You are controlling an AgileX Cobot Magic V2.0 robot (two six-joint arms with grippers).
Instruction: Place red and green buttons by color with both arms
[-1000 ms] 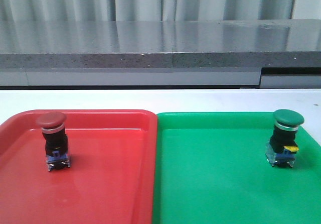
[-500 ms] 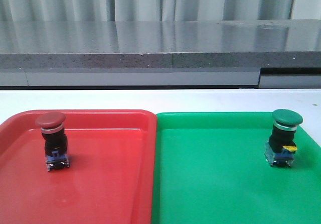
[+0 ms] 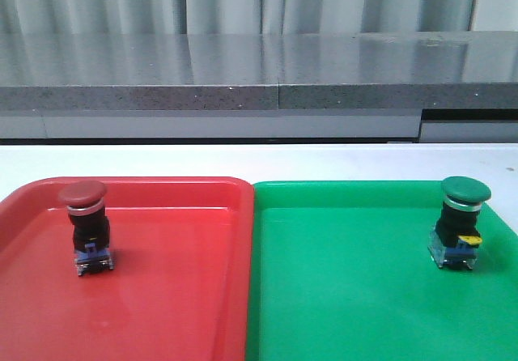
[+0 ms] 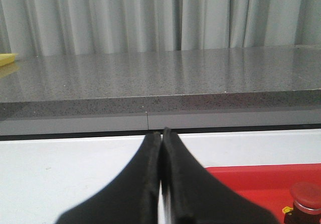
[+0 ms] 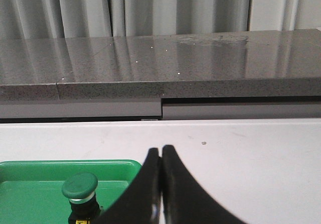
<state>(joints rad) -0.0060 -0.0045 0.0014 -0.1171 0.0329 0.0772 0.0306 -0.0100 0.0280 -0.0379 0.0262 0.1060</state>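
Observation:
The red button point(image 3: 83, 227), dark-red cap and blue base, stands upright in the red tray point(image 3: 178, 296) at its far left. It also shows in the left wrist view point(image 4: 306, 198). The green button point(image 3: 460, 222), green cap and yellow tab, stands upright in the green tray point(image 3: 356, 296) at its far right. It also shows in the right wrist view point(image 5: 80, 194). My left gripper point(image 4: 161, 134) is shut and empty, to the left of the red tray. My right gripper point(image 5: 160, 149) is shut and empty, to the right of the green tray. Neither gripper shows in the front view.
The two trays lie side by side on a white table point(image 3: 259, 160). A grey stone counter point(image 3: 259, 78) runs behind the table, with grey curtains above it. A yellow object point(image 4: 6, 59) lies on the counter at the far left.

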